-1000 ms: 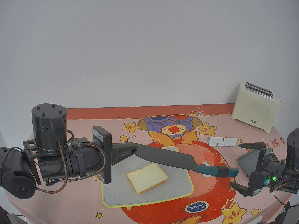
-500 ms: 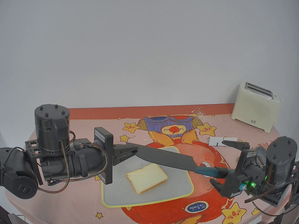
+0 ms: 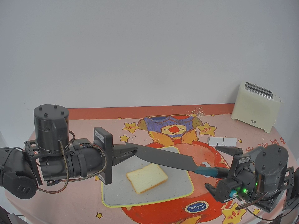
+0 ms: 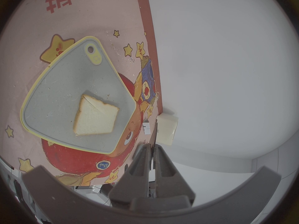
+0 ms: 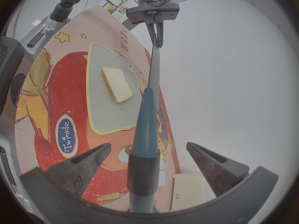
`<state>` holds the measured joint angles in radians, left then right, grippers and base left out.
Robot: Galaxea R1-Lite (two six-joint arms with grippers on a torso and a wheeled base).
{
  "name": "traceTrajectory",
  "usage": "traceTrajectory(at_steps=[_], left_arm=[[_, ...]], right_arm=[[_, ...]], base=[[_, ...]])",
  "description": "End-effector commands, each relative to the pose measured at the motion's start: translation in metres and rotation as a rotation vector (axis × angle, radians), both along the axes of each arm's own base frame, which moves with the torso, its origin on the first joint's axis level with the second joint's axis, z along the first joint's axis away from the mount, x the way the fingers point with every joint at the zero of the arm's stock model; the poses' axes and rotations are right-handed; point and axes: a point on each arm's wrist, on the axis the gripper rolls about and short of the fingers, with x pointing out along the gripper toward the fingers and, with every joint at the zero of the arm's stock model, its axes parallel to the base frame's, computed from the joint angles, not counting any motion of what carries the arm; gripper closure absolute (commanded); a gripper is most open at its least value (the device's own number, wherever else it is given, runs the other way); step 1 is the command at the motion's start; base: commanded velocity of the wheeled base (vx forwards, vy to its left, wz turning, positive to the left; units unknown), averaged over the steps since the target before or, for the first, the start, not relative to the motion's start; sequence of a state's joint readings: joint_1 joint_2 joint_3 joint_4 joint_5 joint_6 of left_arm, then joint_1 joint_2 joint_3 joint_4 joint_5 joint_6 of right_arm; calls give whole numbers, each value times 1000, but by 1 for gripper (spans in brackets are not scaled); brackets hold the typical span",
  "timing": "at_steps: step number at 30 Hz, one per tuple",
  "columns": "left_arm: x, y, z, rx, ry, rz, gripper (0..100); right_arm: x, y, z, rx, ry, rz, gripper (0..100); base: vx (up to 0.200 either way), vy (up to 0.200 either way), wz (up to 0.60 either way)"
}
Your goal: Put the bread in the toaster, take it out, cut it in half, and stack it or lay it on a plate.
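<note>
A slice of bread (image 3: pixel 146 177) (image 4: pixel 95 116) (image 5: pixel 117 84) lies flat on the grey cutting board (image 3: pixel 174 190) (image 4: pixel 56 87) (image 5: pixel 102 115). Above the board a dark-bladed knife (image 3: pixel 165 157) (image 5: pixel 154 66) is held level by its blade tip, with my left gripper (image 3: pixel 134 149) (image 4: pixel 153 151) shut on it. The knife's teal handle (image 3: pixel 209 171) (image 5: pixel 145 125) lies between the spread fingers of my right gripper (image 3: pixel 222 168) (image 5: pixel 149 151), which is open around it. The cream toaster (image 3: pixel 256 106) (image 5: pixel 188 192) stands at the table's far right.
A small white card (image 3: pixel 222 141) lies on the patterned tablecloth between the board and the toaster. The table's red back edge (image 3: pixel 149 111) meets a plain wall. Crumbs are scattered near the toaster.
My right arm has moved left until its open fingers straddle the knife handle. The left arm, knife and bread have stayed almost still.
</note>
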<state>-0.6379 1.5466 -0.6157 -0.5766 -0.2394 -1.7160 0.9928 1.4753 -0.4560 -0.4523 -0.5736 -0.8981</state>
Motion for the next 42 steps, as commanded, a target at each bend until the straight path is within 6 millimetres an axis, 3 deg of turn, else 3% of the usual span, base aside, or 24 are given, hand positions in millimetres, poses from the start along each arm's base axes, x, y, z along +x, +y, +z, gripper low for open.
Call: traceTrajectory(at_steps=[1, 2, 22, 23, 30, 35, 42], left_arm=[[0, 0, 0, -1, -1, 0, 100], [0, 0, 0, -1, -1, 0, 100], [-4, 3, -4, 8, 9, 1, 100], [-3, 3, -4, 8, 5, 3, 0], [-13, 13, -1, -28, -52, 9, 0], [-32, 25, 10, -67, -102, -6, 0], [-37, 29, 9, -67, -107, -29, 0]], right_arm=[[0, 1, 0, -2, 1, 0, 0], [0, 1, 0, -2, 1, 0, 100], [2, 3, 3, 9, -7, 0, 100], [2, 3, 3, 10, -6, -1, 100], [5, 5, 9, 66, -2, -22, 100], [7, 7, 15, 131, 85, -76, 100], [7, 9, 31, 163, 201, -34, 100]], base=[[0, 0, 0], [0, 0, 0], [0, 0, 0], [0, 0, 0], [0, 0, 0], [0, 0, 0], [0, 0, 0]])
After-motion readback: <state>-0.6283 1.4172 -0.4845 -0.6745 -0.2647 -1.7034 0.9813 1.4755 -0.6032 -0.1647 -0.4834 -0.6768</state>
